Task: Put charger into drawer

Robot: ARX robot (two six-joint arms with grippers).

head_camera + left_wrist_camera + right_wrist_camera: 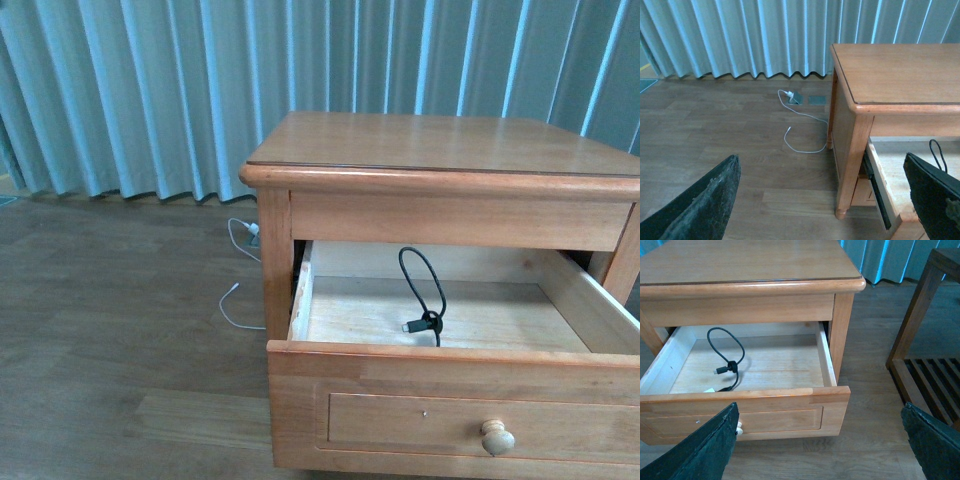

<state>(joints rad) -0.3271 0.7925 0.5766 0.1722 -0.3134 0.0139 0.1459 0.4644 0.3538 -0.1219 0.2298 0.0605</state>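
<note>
— What sits on the wood floor (pixel 100 330)?
— From my front camera: the cabinet (pixel 440 150) stands at three o'clock; a thin white cable (pixel 224 312) lies at the cabinet's nine o'clock, just beside it.

Drawer (pixel 450 352) is pulled way out, so there's open room going in from above. Cabinet top (pixel 440 145) overhangs the back bit, and the charger (pixel 430 321) has its cable loop sticking up inside.

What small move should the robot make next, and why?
Probably bring the right gripper to the drawer front and push it shut: the charger already lies inside, and that gripper is open and empty.
</note>
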